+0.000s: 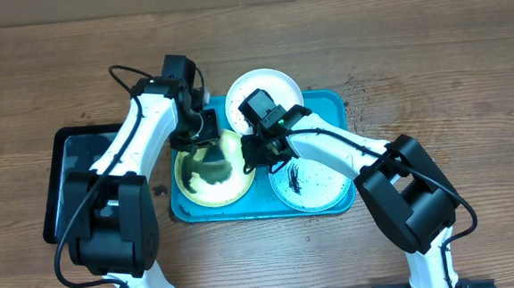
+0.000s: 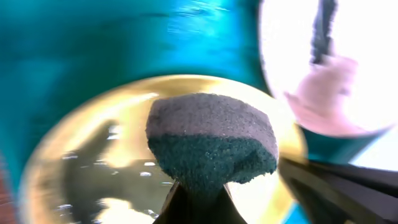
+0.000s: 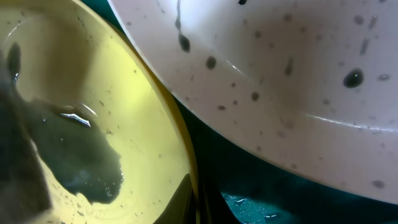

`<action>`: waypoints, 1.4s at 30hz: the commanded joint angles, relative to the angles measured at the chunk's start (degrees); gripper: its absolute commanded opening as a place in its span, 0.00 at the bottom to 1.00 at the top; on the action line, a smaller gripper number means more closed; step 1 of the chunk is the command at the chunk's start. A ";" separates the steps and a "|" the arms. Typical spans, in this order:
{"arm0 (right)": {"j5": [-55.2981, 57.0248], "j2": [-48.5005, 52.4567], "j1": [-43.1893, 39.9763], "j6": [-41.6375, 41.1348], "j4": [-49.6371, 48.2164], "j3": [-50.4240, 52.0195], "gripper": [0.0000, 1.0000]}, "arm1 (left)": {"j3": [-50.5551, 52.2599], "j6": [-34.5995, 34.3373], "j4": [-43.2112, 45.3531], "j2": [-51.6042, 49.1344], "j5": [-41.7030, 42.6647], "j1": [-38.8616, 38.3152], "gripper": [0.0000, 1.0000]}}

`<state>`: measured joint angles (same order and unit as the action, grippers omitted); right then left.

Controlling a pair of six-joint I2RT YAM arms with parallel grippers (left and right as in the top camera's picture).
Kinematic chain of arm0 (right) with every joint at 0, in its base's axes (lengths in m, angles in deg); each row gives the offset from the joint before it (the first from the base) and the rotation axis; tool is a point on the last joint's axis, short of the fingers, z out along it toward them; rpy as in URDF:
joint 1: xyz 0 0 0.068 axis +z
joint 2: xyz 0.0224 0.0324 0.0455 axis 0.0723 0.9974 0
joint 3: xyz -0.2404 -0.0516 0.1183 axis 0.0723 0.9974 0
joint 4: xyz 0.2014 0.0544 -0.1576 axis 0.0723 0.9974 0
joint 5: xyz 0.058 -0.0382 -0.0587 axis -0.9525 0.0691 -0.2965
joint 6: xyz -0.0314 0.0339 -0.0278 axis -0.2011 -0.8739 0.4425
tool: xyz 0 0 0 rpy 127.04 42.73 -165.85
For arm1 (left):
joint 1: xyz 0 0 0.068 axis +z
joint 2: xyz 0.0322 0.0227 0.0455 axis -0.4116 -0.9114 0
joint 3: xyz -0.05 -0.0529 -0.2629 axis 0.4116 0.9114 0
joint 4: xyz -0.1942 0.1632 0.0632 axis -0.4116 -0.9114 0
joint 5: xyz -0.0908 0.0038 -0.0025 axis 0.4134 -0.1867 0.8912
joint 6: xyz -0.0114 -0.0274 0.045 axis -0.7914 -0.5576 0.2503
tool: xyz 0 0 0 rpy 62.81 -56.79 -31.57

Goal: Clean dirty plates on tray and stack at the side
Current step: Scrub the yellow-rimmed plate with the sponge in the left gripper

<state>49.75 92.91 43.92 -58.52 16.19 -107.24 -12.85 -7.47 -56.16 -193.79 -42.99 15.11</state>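
- Yellow-green plate lies front-left in the turquoise tray, with a white plate just beside it and another behind.
- Left gripper is clamped on a sponge over the yellow-green plate.
- Right gripper pinches that plate's rim.
- Wood table spreads beyond the tray; a black tray sits to the left.

Turquoise tray; yellow-green plate (dark smear inside), white plate, second white plate black-specked; grey-topped dark-green sponge.
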 commanded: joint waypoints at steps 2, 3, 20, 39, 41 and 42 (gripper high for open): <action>0.57 0.17 -0.15 0.13 -0.26 -1.22 0.04 | 4.76 1.70 1.84 0.59 7.30 -1.33 0.04; 0.57 0.17 -0.15 0.11 -0.26 -1.22 0.04 | 6.14 1.36 2.82 0.59 6.95 -1.53 0.04; 0.57 0.17 -0.15 0.13 0.44 -1.22 0.04 | 8.68 -8.70 0.59 0.66 -32.94 -0.92 0.04; 5.51 -3.98 -0.13 7.76 10.19 -11.50 0.04 | -17.92 -8.70 -10.14 6.38 -12.17 5.75 0.04; 8.37 -5.03 -0.11 9.77 11.30 -12.76 0.04 | -19.17 -8.74 -11.50 7.39 -12.00 9.09 0.04; 11.02 -5.60 -0.09 10.54 12.00 -13.44 0.04 | -19.45 -9.09 -12.37 7.93 -12.00 11.34 0.04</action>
<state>54.17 91.66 43.94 -51.57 27.51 -117.52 -29.86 -15.38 -67.02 -189.53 -56.19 21.12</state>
